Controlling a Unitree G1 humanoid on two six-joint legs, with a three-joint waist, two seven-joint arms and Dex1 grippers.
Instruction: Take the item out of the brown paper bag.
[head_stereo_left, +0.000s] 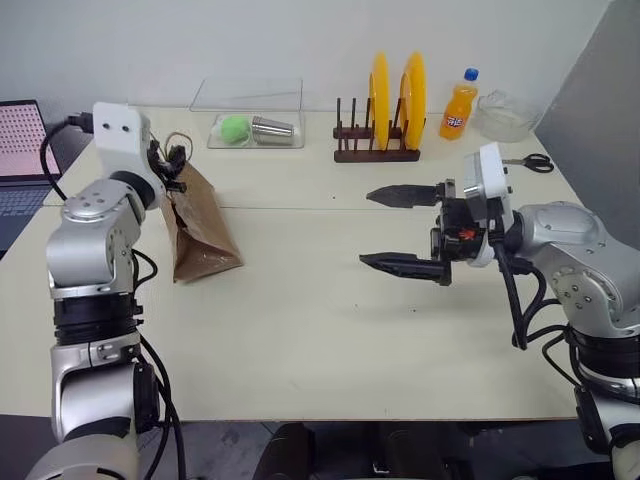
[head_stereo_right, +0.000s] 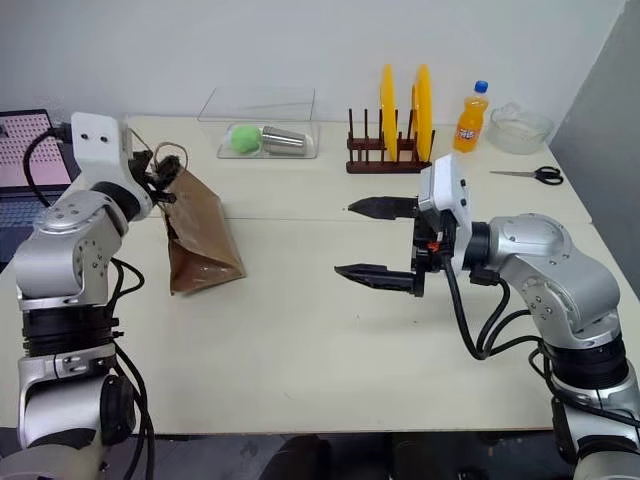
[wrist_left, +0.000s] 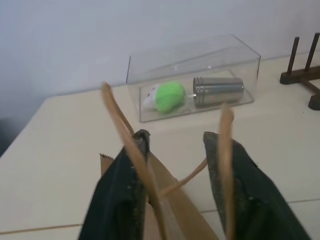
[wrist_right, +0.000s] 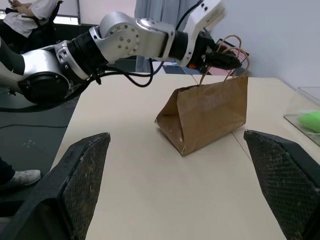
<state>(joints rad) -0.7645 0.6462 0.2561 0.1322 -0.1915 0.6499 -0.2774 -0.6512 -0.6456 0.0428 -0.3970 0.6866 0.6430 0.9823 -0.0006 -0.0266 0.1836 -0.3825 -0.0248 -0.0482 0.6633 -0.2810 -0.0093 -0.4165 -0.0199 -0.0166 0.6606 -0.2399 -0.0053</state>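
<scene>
The brown paper bag (head_stereo_left: 200, 225) stands creased and leaning on the left of the table (head_stereo_left: 300, 330), its two tan loop handles up. My left gripper (head_stereo_left: 172, 165) is at the bag's top. In the left wrist view its fingers (wrist_left: 125, 185) stand a little apart, with the bag's top edge (wrist_left: 170, 215) between them and the handles crossing in front. The right wrist view also catches the left gripper (wrist_right: 225, 59) at the handles. My right gripper (head_stereo_left: 366, 228) hovers wide open over the table's middle, pointing toward the bag and well apart from it. The item is hidden.
Along the far edge stand a clear box (head_stereo_left: 255, 128) holding a green ball and a metal cup, a plate rack (head_stereo_left: 378, 150) with two yellow plates, an orange soda bottle (head_stereo_left: 459, 105), a clear bowl (head_stereo_left: 505, 115) and scissors (head_stereo_left: 535, 162). A laptop (head_stereo_left: 18, 160) lies at the far left.
</scene>
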